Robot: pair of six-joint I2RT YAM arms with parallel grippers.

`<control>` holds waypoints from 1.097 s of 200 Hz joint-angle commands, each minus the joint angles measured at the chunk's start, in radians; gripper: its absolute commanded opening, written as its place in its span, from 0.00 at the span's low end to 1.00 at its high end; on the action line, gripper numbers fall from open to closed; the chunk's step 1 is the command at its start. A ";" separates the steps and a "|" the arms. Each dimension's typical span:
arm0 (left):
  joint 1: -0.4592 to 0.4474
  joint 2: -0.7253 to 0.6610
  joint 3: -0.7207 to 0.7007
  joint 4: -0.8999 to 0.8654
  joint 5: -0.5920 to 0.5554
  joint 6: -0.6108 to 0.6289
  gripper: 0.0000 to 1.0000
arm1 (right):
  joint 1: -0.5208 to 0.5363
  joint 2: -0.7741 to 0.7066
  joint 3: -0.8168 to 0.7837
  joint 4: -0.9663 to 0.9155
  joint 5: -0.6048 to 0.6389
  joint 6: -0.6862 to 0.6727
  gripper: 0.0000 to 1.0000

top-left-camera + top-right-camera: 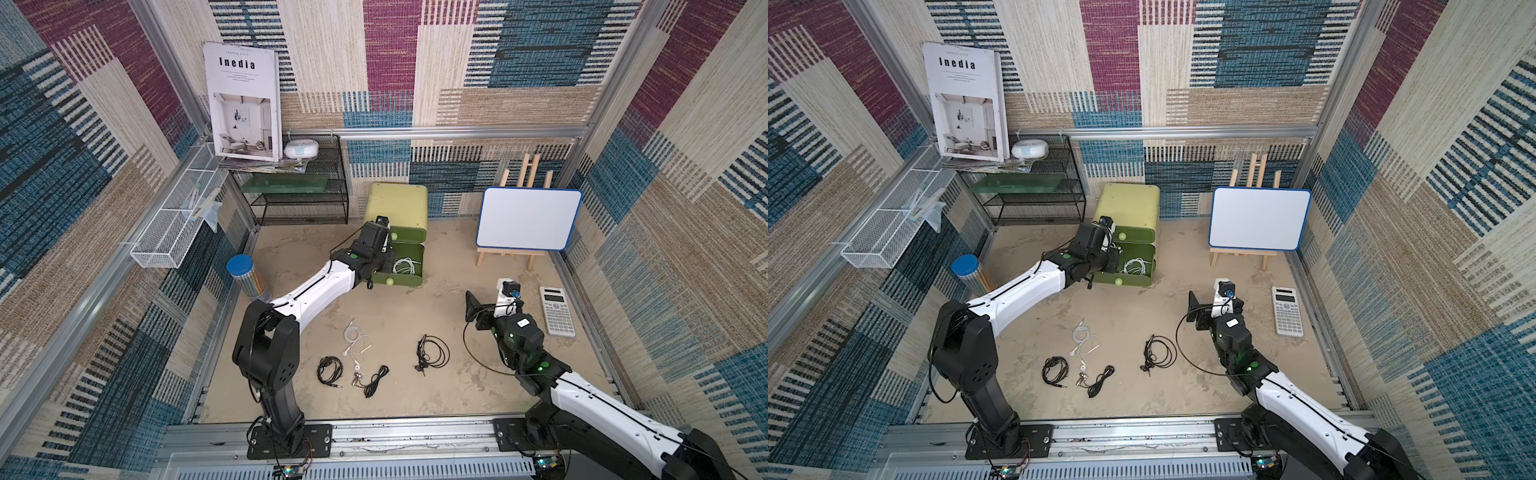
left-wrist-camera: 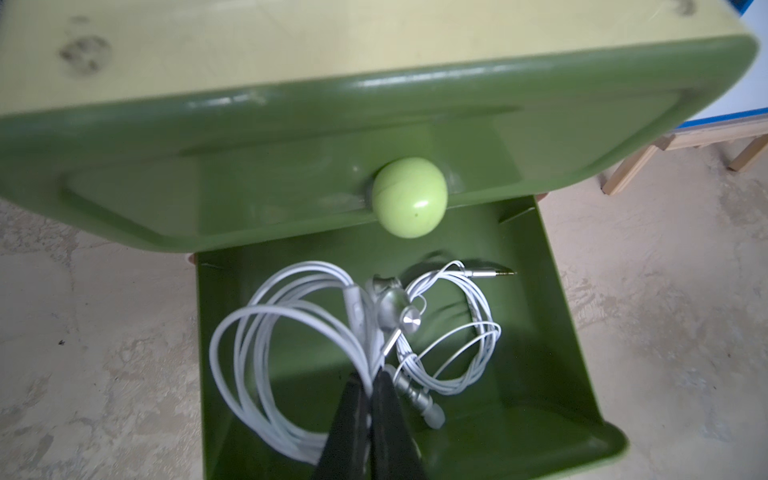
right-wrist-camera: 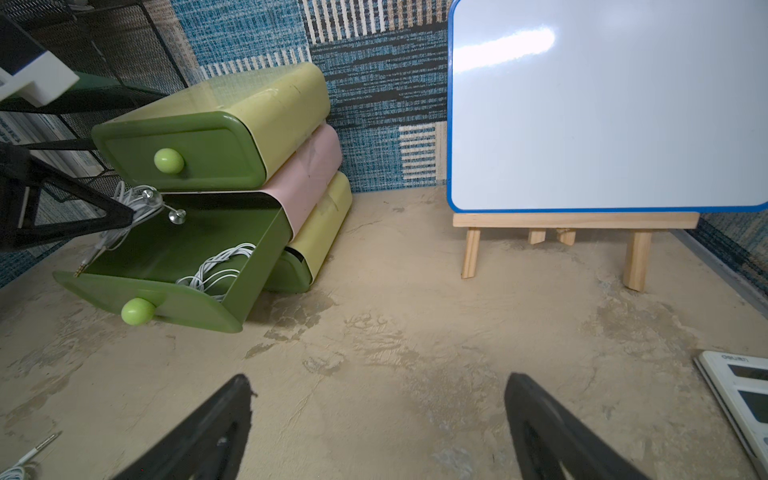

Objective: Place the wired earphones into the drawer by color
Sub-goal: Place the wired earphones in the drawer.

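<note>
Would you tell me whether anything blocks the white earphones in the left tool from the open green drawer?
Nothing visible does: the left tool holds the white wired earphones over the pulled-out green drawer, where another white bundle lies.

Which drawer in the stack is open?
The middle drawer, pulled out with white earphones lying inside; the top drawer and bottom drawer are shut.

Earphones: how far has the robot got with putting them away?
One white set lies in the open drawer. The left pincer holds a second white set over it. A third white set and three black sets lie on the table. The right pincer is open.
</note>
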 commanded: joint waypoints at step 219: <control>0.003 -0.669 -0.513 -0.236 0.081 -0.176 0.99 | 0.001 0.205 0.094 0.007 -0.366 -0.035 0.99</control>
